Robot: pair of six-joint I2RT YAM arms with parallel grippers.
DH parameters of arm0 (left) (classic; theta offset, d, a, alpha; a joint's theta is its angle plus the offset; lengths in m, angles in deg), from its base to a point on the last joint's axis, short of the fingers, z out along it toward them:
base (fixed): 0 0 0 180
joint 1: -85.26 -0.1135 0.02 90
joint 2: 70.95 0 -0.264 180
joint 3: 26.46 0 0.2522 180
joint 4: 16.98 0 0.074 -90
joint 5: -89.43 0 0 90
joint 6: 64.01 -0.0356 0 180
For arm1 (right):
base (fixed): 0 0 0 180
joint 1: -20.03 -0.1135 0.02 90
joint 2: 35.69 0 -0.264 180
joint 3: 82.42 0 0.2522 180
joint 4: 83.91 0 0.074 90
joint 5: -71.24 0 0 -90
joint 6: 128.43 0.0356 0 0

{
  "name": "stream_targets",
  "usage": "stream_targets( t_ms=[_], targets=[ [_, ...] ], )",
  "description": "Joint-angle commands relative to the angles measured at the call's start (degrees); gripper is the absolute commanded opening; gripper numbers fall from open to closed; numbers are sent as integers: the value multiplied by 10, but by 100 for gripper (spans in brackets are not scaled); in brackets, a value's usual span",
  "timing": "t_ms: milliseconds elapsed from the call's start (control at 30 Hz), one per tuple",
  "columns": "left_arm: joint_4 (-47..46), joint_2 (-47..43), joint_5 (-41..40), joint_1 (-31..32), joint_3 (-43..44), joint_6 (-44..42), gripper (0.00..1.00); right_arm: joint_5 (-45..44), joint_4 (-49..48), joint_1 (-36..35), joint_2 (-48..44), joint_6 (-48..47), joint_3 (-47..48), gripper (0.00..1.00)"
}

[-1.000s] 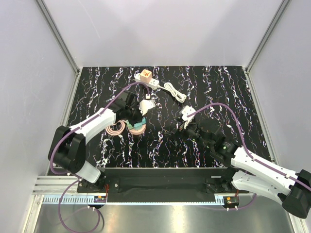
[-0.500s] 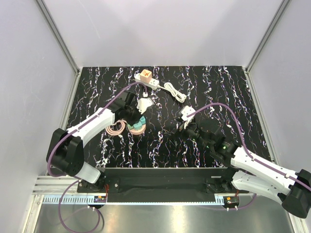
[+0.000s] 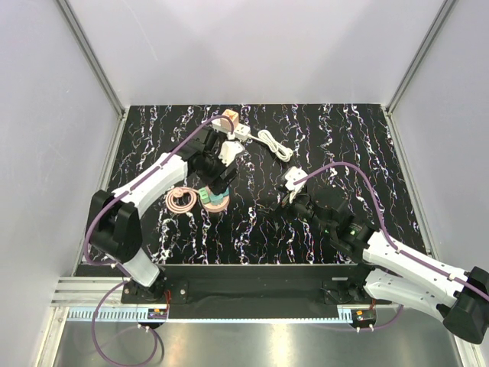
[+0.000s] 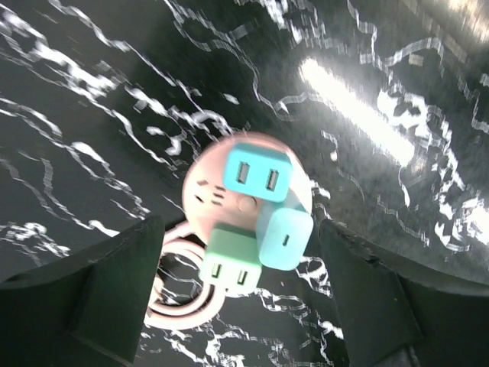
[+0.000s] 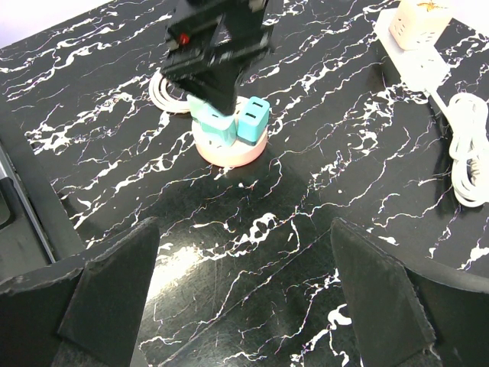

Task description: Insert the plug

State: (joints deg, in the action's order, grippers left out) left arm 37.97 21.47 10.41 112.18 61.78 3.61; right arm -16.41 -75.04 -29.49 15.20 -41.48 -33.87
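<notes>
On the dark marbled table (image 3: 344, 138), furthest left of the loose things, lies one pink cable coil (image 3: 181, 200), flat and touching the round pink socket (image 4: 205, 195) just to its right. There is one such socket, and it carries three plugs, bunched together on its top face: a cyan plug (image 4: 260, 172), a pale blue plug (image 4: 284, 238) and a green plug (image 4: 231, 264). The left wrist view is somewhat smeared, so all three appear to sit in the socket, but I cannot tell how deep each one goes.

The left gripper (image 3: 224, 155) hangs over the table just past the socket, between it and the far edge. Its jaws are spread wide, and nothing lies between them. In its own camera the two dark fingers (image 4: 114, 294) frame the socket from either side without touching it.

Further back stands one white power strip (image 3: 240, 131), with one beige cube adapter (image 3: 229, 118) about midway along it. One white cable (image 3: 275, 144) lies bundled just right of the strip.

Right of centre, the right gripper (image 5: 244, 237) is also spread wide and empty, well apart from the socket. It faces the socket across bare table, and its camera sees two of the plugs beside the left arm.
</notes>
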Motion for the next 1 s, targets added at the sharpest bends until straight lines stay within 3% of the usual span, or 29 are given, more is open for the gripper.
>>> stream_targets(
  t_ms=[0, 133, 400, 633, 767, 967],
  targets=[
    [27, 4, 0, 3, 11, -21, 89, -16, -18, -3, -6, -9, 3, 100],
    [18, 5, -43, 3, -7, -49, 65, -15, -21, -2, -4, -9, 3, 100],
    [-15, -7, -23, 3, -49, -84, 47, -15, -23, -3, 0, -10, 3, 100],
    [-15, 1, -16, 9, -57, -95, 47, -16, -25, -3, 2, -11, 0, 100],
    [-15, 9, -23, 13, -57, -97, 42, -16, -26, -3, 5, -11, 0, 100],
    [-15, 12, -18, 17, -82, -86, 14, -16, -28, -3, 4, -11, -2, 100]
  ],
)
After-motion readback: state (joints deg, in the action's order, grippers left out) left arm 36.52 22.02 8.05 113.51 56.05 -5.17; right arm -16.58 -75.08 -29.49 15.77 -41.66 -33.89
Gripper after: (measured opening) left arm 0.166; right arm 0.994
